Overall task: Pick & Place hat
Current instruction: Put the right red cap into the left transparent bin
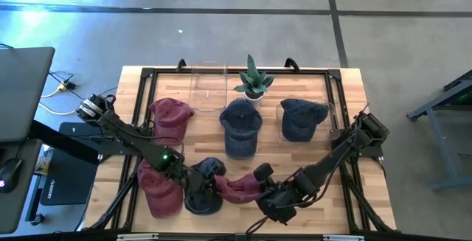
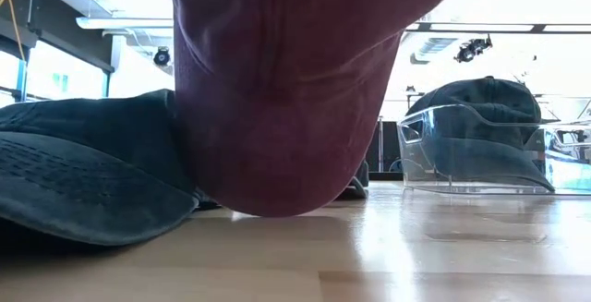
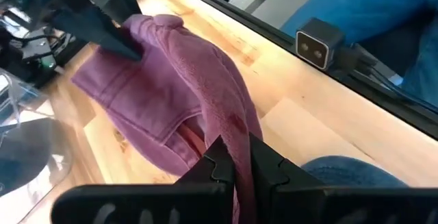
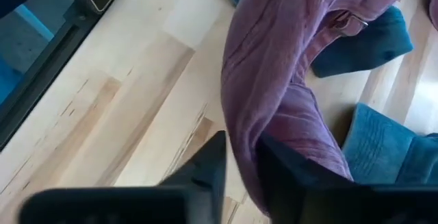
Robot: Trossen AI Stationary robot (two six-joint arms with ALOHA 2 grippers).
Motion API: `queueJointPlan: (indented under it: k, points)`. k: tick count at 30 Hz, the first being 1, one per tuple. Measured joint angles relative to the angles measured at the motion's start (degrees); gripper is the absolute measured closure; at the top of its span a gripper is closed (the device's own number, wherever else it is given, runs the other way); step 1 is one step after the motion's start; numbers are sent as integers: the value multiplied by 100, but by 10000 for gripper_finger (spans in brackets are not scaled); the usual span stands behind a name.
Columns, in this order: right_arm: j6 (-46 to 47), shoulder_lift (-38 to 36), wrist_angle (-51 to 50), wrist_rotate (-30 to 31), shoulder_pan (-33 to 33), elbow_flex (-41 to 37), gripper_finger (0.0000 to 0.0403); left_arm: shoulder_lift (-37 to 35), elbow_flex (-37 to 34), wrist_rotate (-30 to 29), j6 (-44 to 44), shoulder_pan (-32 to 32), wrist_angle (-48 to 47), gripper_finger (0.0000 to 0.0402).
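A maroon hat (image 1: 237, 189) is strung between my two grippers near the table's front edge. My left gripper (image 1: 220, 188) is shut on its left end and my right gripper (image 1: 258, 186) is shut on its right end. In the low view the hat (image 2: 277, 90) fills the middle, and its underside comes down to the table top. A dark blue hat (image 1: 206, 169) lies just left of it on the table. My left gripper pinches a raised fold of the hat's cloth (image 3: 229, 138) between its two fingers, slanting down from the table's left. The cloth runs on from the fingers toward the other gripper. I cannot tell whether the sagging underside (image 2: 277, 211) touches the table. My right gripper pinches a bunched fold of the maroon cloth (image 4: 243, 131) between its two fingers, slanting down from the table's right. In the left wrist view its fingers (image 3: 113, 25) sit on the hat's far end. The cloth hangs in folds below them.
A second maroon hat (image 1: 158, 189) lies near the front left and a third (image 1: 171, 112) at the far left. A navy hat (image 1: 240, 123) lies mid-table, and another (image 1: 301, 119) sits in a clear container. A potted plant (image 1: 253, 82) stands at the back.
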Motion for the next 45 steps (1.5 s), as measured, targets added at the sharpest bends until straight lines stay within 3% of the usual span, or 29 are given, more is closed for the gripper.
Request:
queueJointPlan:
  k: [4, 9, 20, 24, 31, 36, 42, 45]
  points:
    - [1, 45, 3, -149, -65, -1, 395, 0, 0, -32, -143, 0, 1, 394]
    - [6, 48, 42, 56, -63, -1, 388, 0, 0, -32, -297, 2, 47, 381]
    - [144, 48, 142, 244, -76, -1, 399, -92, 224, 146, -456, 2, 174, 205]
    - [172, 48, 222, 265, -74, -1, 394, -32, 229, -48, -592, 4, 697, 168]
    - [213, 46, 299, 488, -74, -1, 400, 517, 230, -79, -986, -24, 1339, 161]
    - [218, 46, 299, 501, -74, -1, 395, 818, 229, -646, -1819, -86, 1360, 160]
    - [223, 44, 299, 610, -76, -1, 399, 827, 232, -462, -2956, -83, 1442, 160]
    - [310, 44, 309, 716, -76, -1, 395, 831, 229, -639, -3155, -132, 1425, 160]
